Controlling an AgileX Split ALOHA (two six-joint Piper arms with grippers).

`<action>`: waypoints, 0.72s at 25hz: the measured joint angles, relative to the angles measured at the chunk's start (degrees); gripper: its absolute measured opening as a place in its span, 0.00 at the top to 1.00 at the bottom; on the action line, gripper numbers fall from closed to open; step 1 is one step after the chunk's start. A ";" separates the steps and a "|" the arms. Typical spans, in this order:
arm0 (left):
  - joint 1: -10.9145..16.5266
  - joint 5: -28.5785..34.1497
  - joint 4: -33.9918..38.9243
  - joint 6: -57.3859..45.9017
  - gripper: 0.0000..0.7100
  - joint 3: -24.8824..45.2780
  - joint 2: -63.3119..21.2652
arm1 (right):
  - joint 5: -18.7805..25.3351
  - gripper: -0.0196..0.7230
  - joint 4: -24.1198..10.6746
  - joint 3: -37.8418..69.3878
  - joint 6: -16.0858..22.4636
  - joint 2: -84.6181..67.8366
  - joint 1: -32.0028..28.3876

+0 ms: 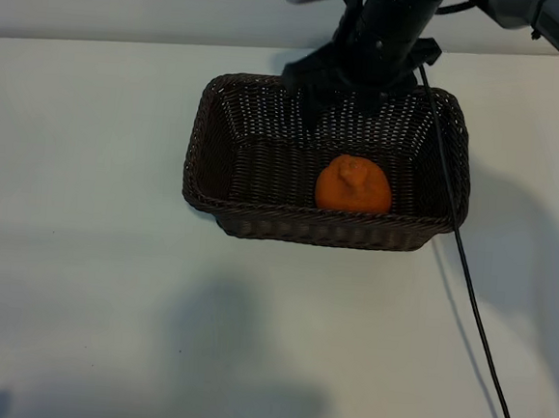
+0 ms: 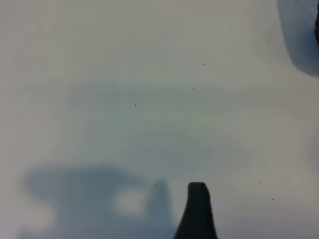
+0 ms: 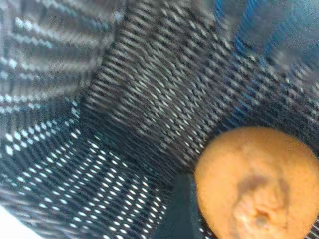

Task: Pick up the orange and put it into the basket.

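Resting on the woven floor of the basket, close against the near wall and toward its right end, the orange lies stem nub up with nothing gripping it, so by the look of things the delivery is made and the remaining risks belong to the way out. One risk is a roll: the fruit is round, and a brush from a finger could send it along the weave, though the sloping sides would likely keep it in. Another is a snag, since the black cable drapes across the right rim and trails over the worktop, and a pull on it could drag or tip the light wicker. The right hand hangs above the far rim, pointing steeply down; how wide its fingers stand I cannot tell, but it holds nothing. Farther off, the left hand sits parked over bare worktop, spread wide and empty.
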 joint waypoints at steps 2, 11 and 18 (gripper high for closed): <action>0.00 0.00 0.00 0.00 0.16 0.00 0.00 | 0.02 0.12 -0.19 -0.01 0.06 0.00 0.00; 0.00 0.00 0.00 0.00 0.16 0.00 0.00 | 0.14 0.18 -11.81 -0.06 0.13 0.00 -7.29; 0.00 0.00 0.00 0.00 0.16 0.00 0.00 | 0.14 0.18 -12.43 -0.06 0.13 0.00 -18.63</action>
